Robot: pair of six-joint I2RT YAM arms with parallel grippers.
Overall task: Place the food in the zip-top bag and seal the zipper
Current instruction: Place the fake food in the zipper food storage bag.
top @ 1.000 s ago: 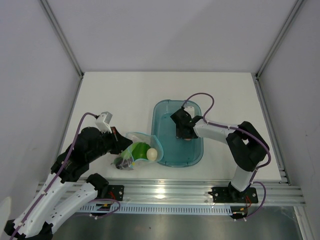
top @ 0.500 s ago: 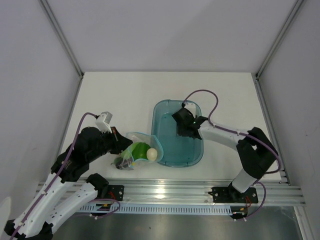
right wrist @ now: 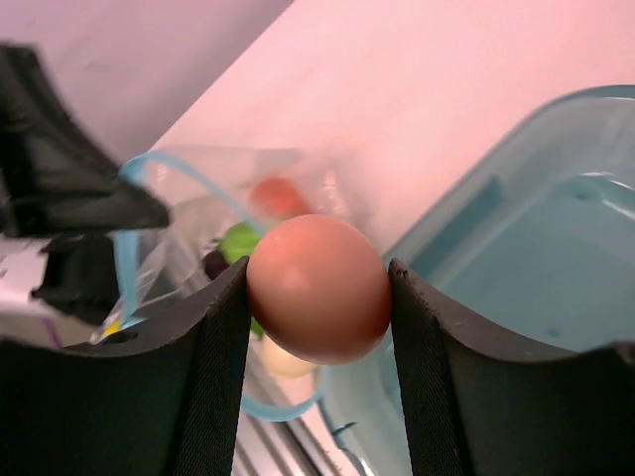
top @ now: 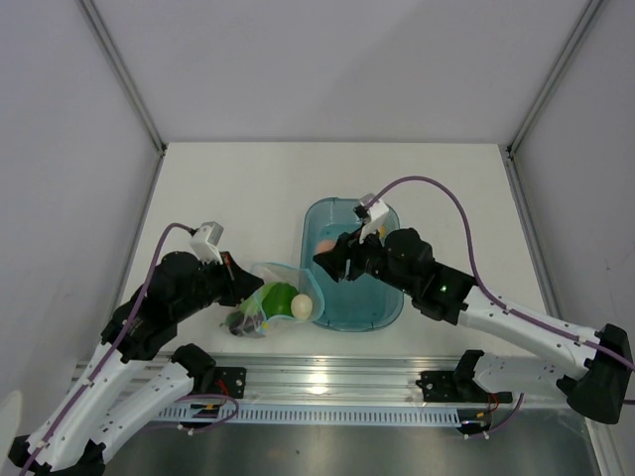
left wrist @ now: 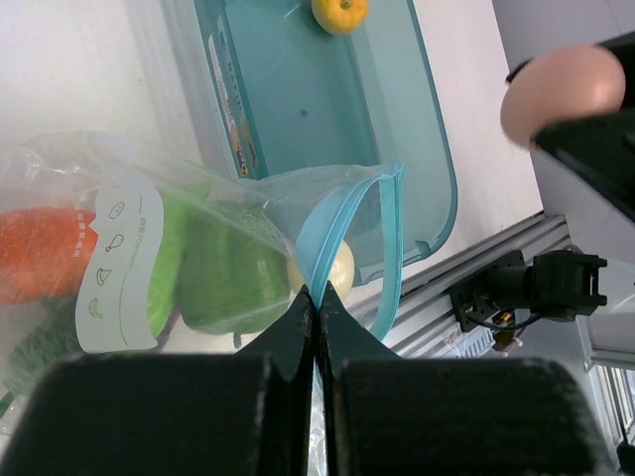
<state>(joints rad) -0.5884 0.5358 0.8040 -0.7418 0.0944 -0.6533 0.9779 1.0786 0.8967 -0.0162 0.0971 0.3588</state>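
Two grippers are at work over the white table (top: 248, 188). The left gripper (left wrist: 316, 307) has its jaws pressed together on the near lip of the zip-top bag (top: 270, 297), pinching the light blue zipper (left wrist: 395, 238) where its two sides meet. Beyond that pinch the strip bows out into a wide loop, so the mouth stands open and faces the teal tray (top: 377, 297) just beside it. The bag lies on the table at the tray's left side, its open rim touching or nearly touching the tray wall. Inside it sit a green bell pepper (left wrist: 223, 278), an orange-red piece (left wrist: 40, 253) further back behind a white printed label, and a pale round piece (left wrist: 340, 266) right at the mouth. Some dark pieces (top: 238, 320) show at the closed end, too blurred to name. The right gripper (right wrist: 317, 273) holds a brown egg-shaped piece (right wrist: 317, 293) squarely between its two black pads, the jaws partly spread to its width. That gripper hangs in the air above the tray's left rim, with the bag's blue loop below and ahead of it. From overhead, a peach spot at its tips is probably this same piece. One small yellow fruit (left wrist: 339, 12) lies loose on the tray floor near the far end.
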